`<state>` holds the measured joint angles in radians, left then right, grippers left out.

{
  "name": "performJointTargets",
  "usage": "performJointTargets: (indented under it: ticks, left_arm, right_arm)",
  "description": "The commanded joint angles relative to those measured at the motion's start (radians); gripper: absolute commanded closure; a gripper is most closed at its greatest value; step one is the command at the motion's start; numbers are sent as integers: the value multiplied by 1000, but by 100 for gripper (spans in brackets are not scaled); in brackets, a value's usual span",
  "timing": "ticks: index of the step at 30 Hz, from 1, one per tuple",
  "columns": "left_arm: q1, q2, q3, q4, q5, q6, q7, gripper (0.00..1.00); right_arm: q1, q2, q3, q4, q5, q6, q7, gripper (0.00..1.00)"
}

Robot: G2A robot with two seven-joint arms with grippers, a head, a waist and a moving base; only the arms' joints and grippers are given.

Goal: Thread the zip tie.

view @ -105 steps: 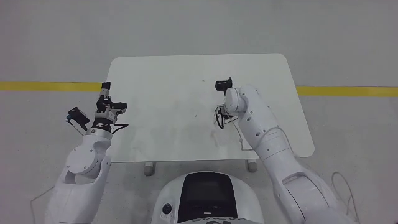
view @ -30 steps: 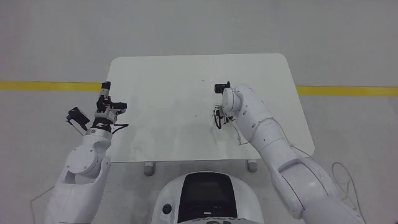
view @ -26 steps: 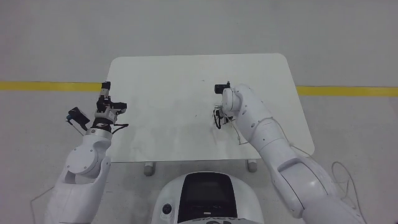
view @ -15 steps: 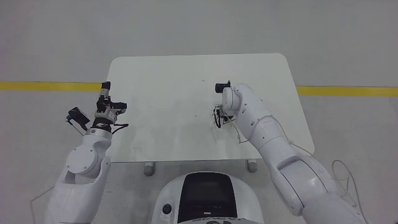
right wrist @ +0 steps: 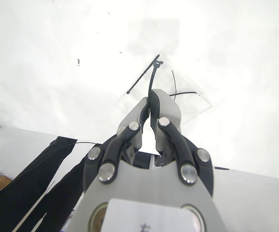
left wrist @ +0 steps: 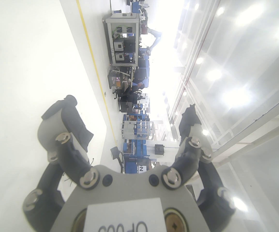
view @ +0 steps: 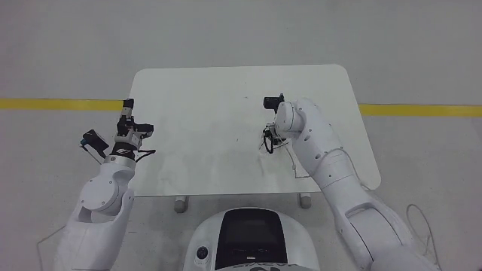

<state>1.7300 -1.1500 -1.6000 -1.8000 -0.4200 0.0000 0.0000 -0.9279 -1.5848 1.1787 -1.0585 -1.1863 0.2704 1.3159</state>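
Movement in the top view belongs to the right arm alone. Its wrist drifted a little toward the robot's left, then came back to the right, while the right tool [view: 266, 140] stayed low over the white rounded-corner surface [view: 211, 98], on its right half. The left tool [view: 135, 118] has not moved and hangs at the surface's left edge, well apart from the work. I take this small back-and-forth as fine alignment rather than a new step. Threading looks under way, and with the other arm idle it seems to be a one-armed job for now.

From the left wrist, that tool's fingers are spread wide with nothing between them. Past them lies pale grey floor with a yellow line [left wrist: 91, 54], a metal equipment rack [left wrist: 122, 39], blue-framed benches and bright ceiling lights.

From the right wrist, the fingers are pressed together on the black nylon zip tie [right wrist: 152, 80]. Its strap rises from the pads to the small head just above the surface. A second straight length slants away from that head, so the tail appears to meet or pass through it, though I cannot tell which. Underneath lies a clear plastic sheet [right wrist: 195, 105] with another thin black tie [right wrist: 184, 93] on it. The surface shows a few dark specks.
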Motion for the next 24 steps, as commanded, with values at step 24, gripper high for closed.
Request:
performJointTargets:
  ticks: [24]
  left_arm:
    - [0,0,0,0,0,0,0,0]
  right_arm:
    - [-103,23,103,-264,288,-84,-42,100]
